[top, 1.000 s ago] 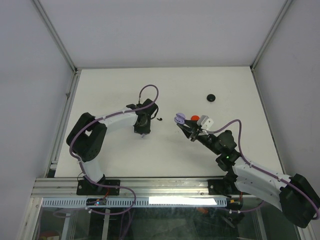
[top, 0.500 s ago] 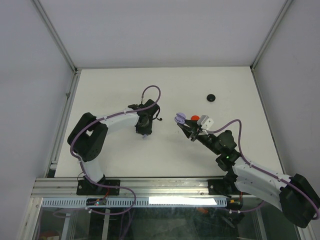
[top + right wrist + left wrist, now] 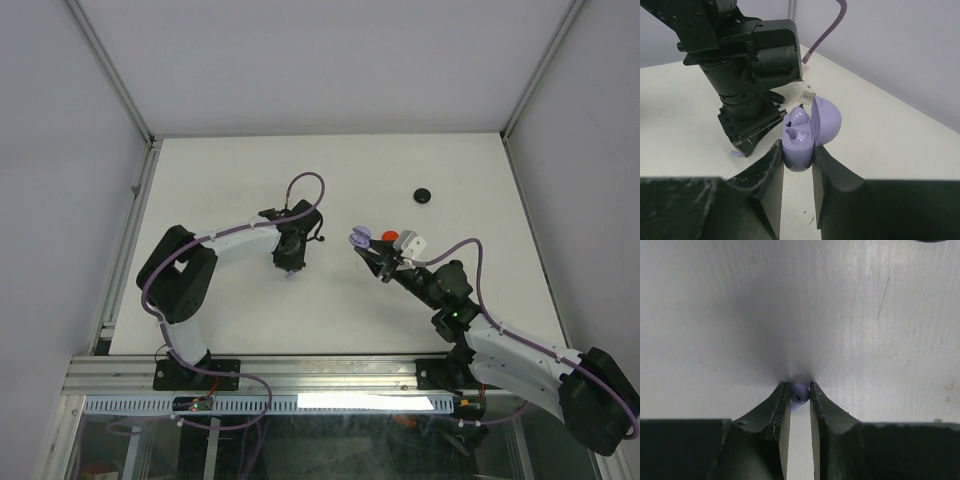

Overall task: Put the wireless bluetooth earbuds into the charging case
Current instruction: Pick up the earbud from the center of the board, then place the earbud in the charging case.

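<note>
The left gripper (image 3: 800,396) pinches a lilac earbud (image 3: 798,391) down at the worktop (image 3: 850,315); the right gripper (image 3: 798,155) clamps the open charging case (image 3: 800,142) by its base, nearby; the bud looks tiny, light, smooth and slippery, best nipped across its round body.

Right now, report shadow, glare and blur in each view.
Left wrist: a soft grey shadow pools on the white table around the tiny round lilac plastic earbud clamped in the left pincer; scratches look sharp. Right wrist: faint sheen on the open lilac plastic charging case in the right pincer; foreground dark. Top external: even light, one blown-out white strip on the front rail.
</note>
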